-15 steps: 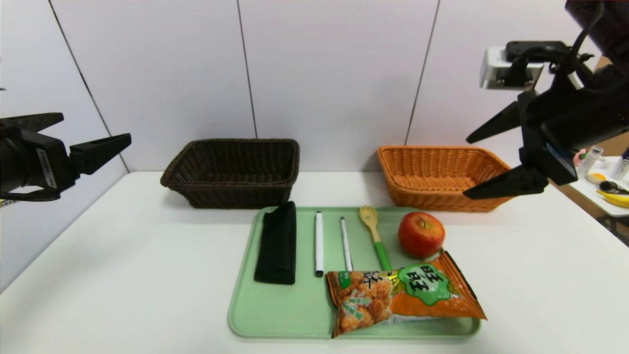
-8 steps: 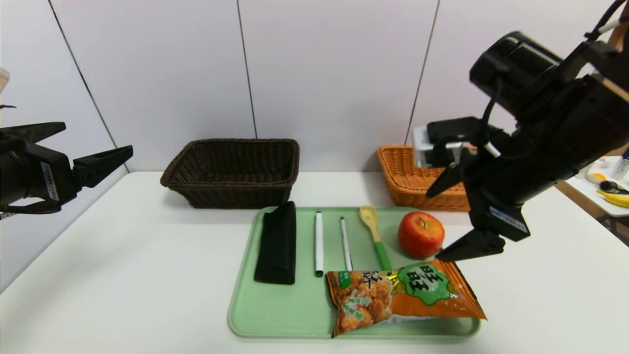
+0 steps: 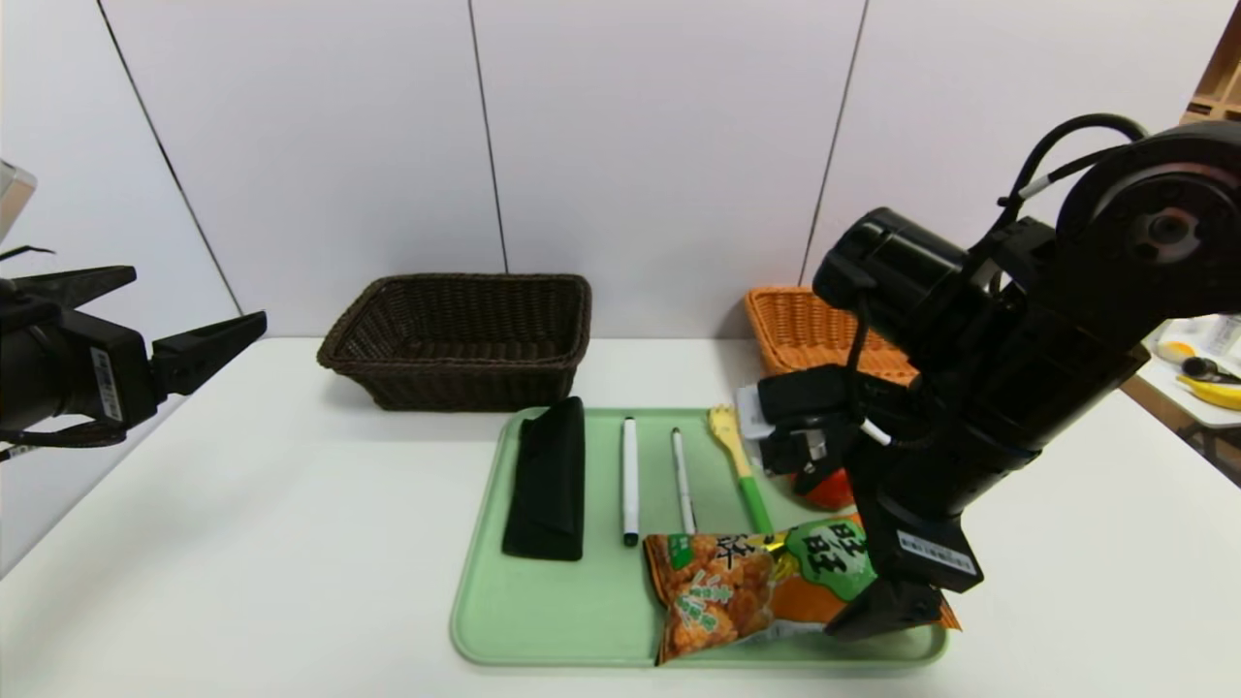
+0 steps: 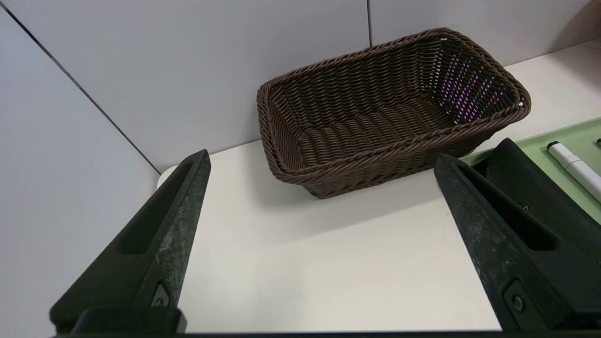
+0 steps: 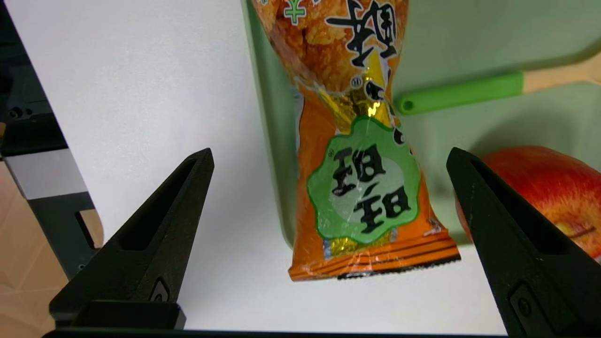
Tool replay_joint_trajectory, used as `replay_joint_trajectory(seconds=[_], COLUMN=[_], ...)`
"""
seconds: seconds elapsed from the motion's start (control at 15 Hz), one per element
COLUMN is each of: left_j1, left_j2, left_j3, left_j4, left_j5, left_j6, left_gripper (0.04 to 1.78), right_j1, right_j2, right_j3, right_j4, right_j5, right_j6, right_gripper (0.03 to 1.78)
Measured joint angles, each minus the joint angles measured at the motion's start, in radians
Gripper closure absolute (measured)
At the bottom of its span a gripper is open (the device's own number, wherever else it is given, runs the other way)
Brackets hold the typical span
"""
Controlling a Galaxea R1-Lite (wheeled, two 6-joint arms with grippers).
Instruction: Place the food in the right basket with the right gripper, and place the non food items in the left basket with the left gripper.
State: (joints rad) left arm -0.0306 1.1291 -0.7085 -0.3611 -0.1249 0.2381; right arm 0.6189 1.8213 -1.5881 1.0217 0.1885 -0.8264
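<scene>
An orange snack bag (image 3: 747,582) lies at the front right of the green tray (image 3: 553,601). My right gripper (image 3: 863,582) is open and low over the bag's right end; its jaws straddle the bag (image 5: 361,197) in the right wrist view without touching it. A red apple (image 3: 826,488) sits behind it, mostly hidden by the arm, and shows beside one finger (image 5: 540,188). A black pouch (image 3: 548,480), two pens (image 3: 629,480), (image 3: 683,480) and a green-handled fork (image 3: 742,465) also lie on the tray. My left gripper (image 3: 194,296) is open and empty, raised at the far left.
The dark brown basket (image 3: 456,383) stands behind the tray on the left and shows in the left wrist view (image 4: 389,155). The orange basket (image 3: 795,334) stands behind on the right, partly hidden by my right arm. A side table with a banana (image 3: 1212,390) is at far right.
My right arm has swung down and leftward from above the orange basket to just over the snack bag, staying open. The left gripper has barely moved.
</scene>
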Motion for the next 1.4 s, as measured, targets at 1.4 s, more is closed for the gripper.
replay_joint_trajectory(seconds=[1.4], left_j1=[-0.002], left_j2=[-0.046], left_j3=[-0.004], left_j4=[0.0], left_j5=[-0.003], left_j6=[0.005], left_gripper=[0.13], right_j1=[0.028], right_j2=[0.201], right_j3=[0.047], right_j4=[-0.15], right_j5=[-0.029], right_j6=[0.022], right_gripper=[0.44])
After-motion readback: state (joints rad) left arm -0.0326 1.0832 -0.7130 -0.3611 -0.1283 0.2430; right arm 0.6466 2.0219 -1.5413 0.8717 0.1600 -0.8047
